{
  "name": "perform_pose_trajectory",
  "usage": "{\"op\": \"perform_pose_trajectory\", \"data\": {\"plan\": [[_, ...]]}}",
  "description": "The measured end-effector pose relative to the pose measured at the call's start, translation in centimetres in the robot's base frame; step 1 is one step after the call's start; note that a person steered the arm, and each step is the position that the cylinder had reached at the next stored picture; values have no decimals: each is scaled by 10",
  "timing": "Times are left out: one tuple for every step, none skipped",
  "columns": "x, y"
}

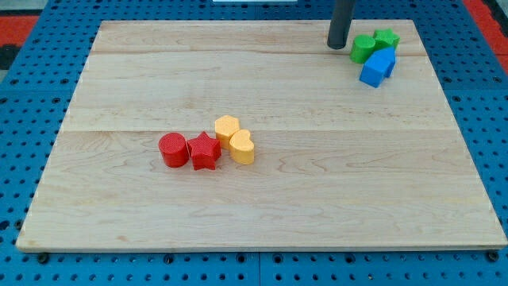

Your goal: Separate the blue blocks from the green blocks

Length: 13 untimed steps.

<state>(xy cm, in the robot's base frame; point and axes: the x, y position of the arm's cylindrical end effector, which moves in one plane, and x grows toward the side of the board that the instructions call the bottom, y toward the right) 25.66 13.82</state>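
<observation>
my tip [338, 45] rests on the desk [262, 199] near the view's top right, just left of the green cylinder [363, 48]. no gripper here, only the rod. the green star [386, 38] touches the cylinder's right. the blue blocks [378, 67] sit right below the greens, touching them. red and yellow blocks cluster left of mid-desk, well apart.
</observation>
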Motion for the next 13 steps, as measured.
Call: {"op": "perform_pose_trajectory", "data": {"plan": [[0,0],[0,0],[0,-10],[45,-46],[128,-48],[174,17],[164,135],[120,196],[108,207],[102,207],[102,207],[103,207],[103,207]]}}
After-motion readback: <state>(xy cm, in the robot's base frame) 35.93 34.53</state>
